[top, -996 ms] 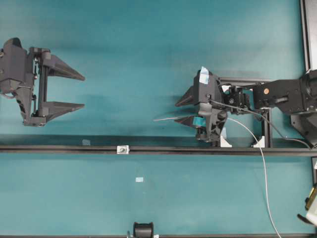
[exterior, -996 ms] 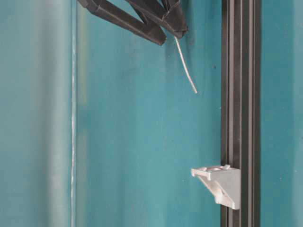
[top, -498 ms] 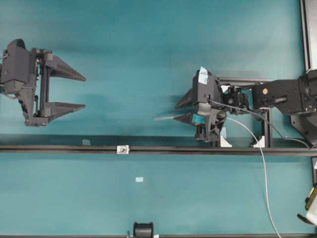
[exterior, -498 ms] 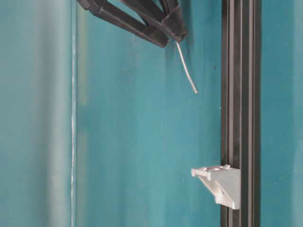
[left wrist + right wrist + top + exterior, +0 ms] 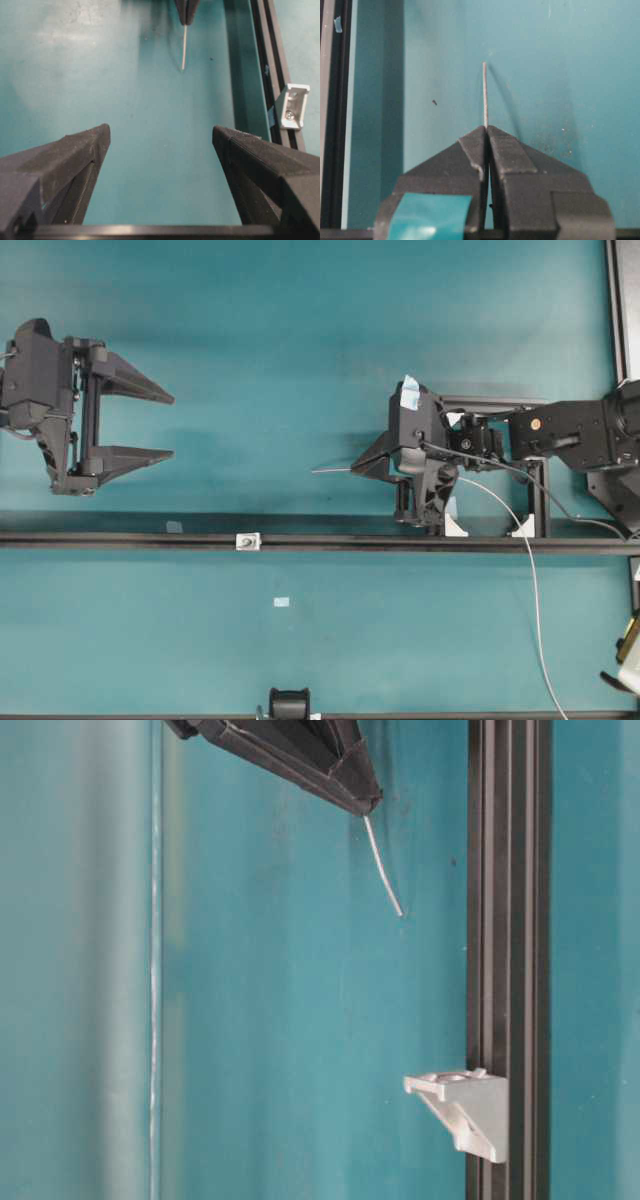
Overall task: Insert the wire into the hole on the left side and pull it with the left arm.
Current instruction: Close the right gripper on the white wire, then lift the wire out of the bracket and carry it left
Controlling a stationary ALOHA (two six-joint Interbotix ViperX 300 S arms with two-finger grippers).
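holding the wire (image 5: 484,92) pinched in the right gripper (image 5: 486,131); left gripper (image 5: 165,425) wide open, empty. keep tip level with the hole (image 5: 245,541).

Overhead: looks straight down from far, whole teal table (image 5: 300,340), rail (image 5: 320,541) crossing it.
Table-level: close, low, along the rail (image 5: 508,920).
Left wrist: between its fingers (image 5: 65,165), toward the right gripper (image 5: 186,10).
Right wrist: close behind its own fingers.
Shared: wire (image 5: 485,95) tip, all four views.
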